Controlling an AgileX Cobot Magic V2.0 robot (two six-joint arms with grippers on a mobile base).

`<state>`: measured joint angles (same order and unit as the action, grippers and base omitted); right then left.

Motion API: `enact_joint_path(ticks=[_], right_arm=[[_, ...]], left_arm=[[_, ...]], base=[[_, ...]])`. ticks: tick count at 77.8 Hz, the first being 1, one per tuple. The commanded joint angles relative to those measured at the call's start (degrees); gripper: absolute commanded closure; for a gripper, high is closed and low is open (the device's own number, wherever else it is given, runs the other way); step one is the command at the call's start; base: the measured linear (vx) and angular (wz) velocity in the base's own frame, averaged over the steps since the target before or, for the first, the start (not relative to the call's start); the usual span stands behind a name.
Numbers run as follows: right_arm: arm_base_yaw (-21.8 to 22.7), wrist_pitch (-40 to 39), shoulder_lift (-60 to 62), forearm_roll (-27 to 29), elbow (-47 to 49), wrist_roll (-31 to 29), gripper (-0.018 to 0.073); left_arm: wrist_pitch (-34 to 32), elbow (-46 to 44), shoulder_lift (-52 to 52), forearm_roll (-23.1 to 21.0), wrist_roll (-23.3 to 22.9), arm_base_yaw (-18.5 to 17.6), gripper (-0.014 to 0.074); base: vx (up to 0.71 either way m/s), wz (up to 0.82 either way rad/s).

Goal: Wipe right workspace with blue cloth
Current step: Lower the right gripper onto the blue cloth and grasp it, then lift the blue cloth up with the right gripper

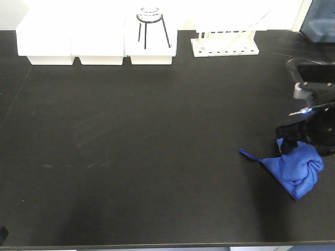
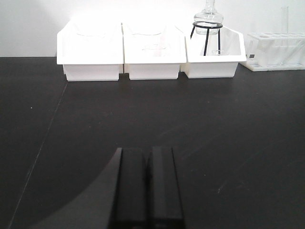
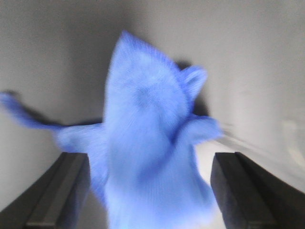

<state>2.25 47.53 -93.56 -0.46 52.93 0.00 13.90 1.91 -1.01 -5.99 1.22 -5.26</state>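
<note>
The blue cloth (image 1: 297, 168) lies crumpled on the black table (image 1: 146, 141) at the right, with a thin tail pointing left. My right gripper (image 1: 303, 137) hovers over the cloth's upper edge. In the right wrist view the cloth (image 3: 152, 143) fills the space between the two fingers (image 3: 66, 186), which stand wide apart, so the gripper (image 3: 151, 191) is open around the cloth. My left gripper (image 2: 145, 183) is shut and empty over bare table, seen in the left wrist view, with just its tip at the lower left edge of the front view.
Three white bins (image 1: 94, 39) line the back edge; the right one holds a glass flask on a black stand (image 1: 152, 23). A white test-tube rack (image 1: 225, 42) stands at back right. A dark object (image 1: 319, 21) sits at the far right corner.
</note>
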Motion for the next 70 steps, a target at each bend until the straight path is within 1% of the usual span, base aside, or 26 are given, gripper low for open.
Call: enact_joint_path(ticks=[1,9,15,18,19,22,23,24,26,27,38,51,70], right_arm=[[0.3,-2.1,-0.1,-1.1,1.7,-0.7,-0.0002],[0.3,-3.1,-2.0,-2.2,1.7,-0.3,0.002],[0.3,-3.8,-2.4,-2.2,1.7,0.0,0.0096],[0.3,-3.9,-2.4,-2.2,1.7,0.0,0.0171],[0.3,-4.1,-1.8,-2.2,1.7,0.0,0.0319],[0.3,-4.1,-1.3,-2.2,1.7,0.0,0.0428],[0.3,-4.2,-1.0,-2.2,1.7,0.0,0.0447],[0.3,-4.2,-0.8,-2.2,1.7,0.0,0.0501],[0.3,-4.2,-0.4,-2.2,1.7,0.0,0.0537],[0.3,-4.2,-0.1,-2.2,1.7,0.0,0.0573],[0.3,-4.3,4.6,-2.0,1.7,0.0,0.057],[0.3,-5.1,14.3,-0.7,1.7,-1.8,0.0568],[0.3,-8.1,32.2,5.6,1.7,-11.0,0.0567]], left_arm=[[-4.5,-1.4,-0.6,-0.3,0.0,0.1,0.0603],[-4.5,-1.4,-0.6,-0.3,0.0,0.1,0.0603],[-4.5,-1.4,-0.6,-0.3,0.0,0.1,0.0603],[-4.5,-1.4,-0.6,-0.3,0.0,0.1,0.0603],[-4.5,-1.4,-0.6,-0.3,0.0,0.1,0.0603],[-4.5,-1.4,-0.6,-0.3,0.0,0.1,0.0603],[-4.5,-1.4,-0.6,-0.3,0.0,0.1,0.0603],[-4.5,-1.4,-0.6,-0.3,0.0,0.1,0.0603],[-4.5,-1.4,-0.6,-0.3,0.0,0.1,0.0603],[-4.5,-1.4,-0.6,-0.3,0.0,0.1,0.0603],[-4.5,-1.4,-0.6,-0.3,0.0,0.1,0.0603],[-4.5,-1.4,-0.6,-0.3,0.0,0.1,0.0603],[-4.5,-1.4,-0.6,-0.3,0.0,0.1,0.0603]], base=[[0.0,0.0],[0.0,0.0],[0.0,0.0],[0.0,0.0],[0.0,0.0],[0.0,0.0],[0.0,0.0],[0.0,0.0],[0.0,0.0],[0.0,0.0],[0.0,0.0],[0.0,0.0],[0.0,0.0]])
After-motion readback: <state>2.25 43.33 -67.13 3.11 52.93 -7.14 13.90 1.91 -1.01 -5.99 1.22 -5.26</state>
